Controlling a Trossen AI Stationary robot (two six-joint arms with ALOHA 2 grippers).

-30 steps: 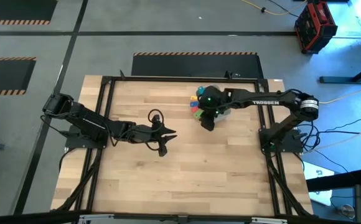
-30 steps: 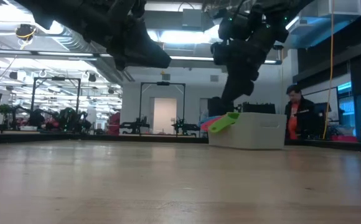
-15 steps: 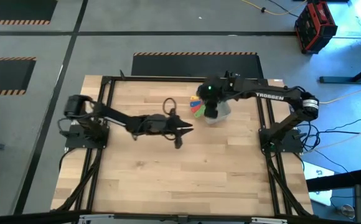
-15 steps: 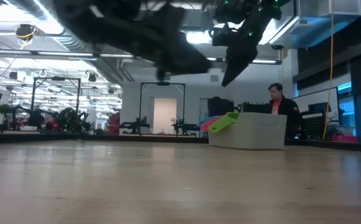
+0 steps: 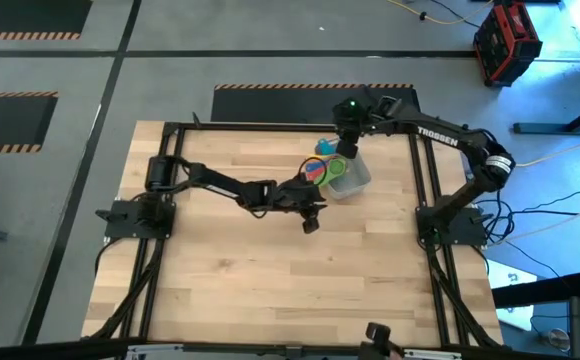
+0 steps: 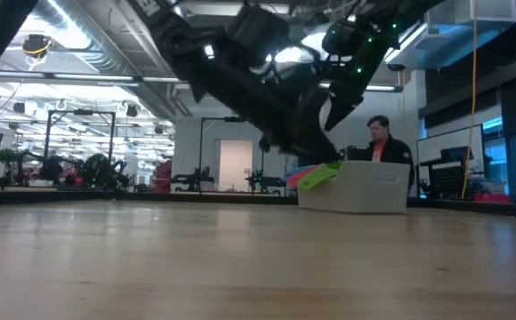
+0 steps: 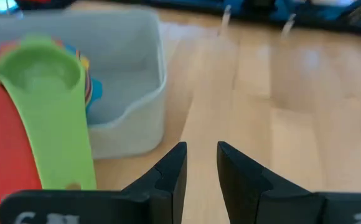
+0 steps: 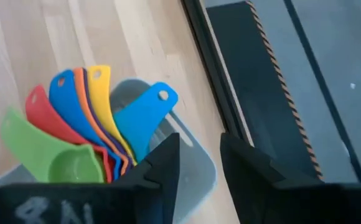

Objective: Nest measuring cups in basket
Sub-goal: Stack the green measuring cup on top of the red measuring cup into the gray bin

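- Now, my left claw (image 7: 201,165) hangs low over the table (image 7: 280,124), fingers a narrow gap apart, holding nothing; basket (image 7: 144,93) just ahead and to one side of the tips.
- Measuring cups (image 8: 84,124) sit stacked in it, handles fanned out over the rim; green cup (image 7: 50,93) on top.
- Risk: an advance could clip a handle and tip the stack out, or shove the light basket.
- My right claw (image 8: 199,163) hovers above the basket, narrow too, empty; both arms crowd here, a collision is likely.
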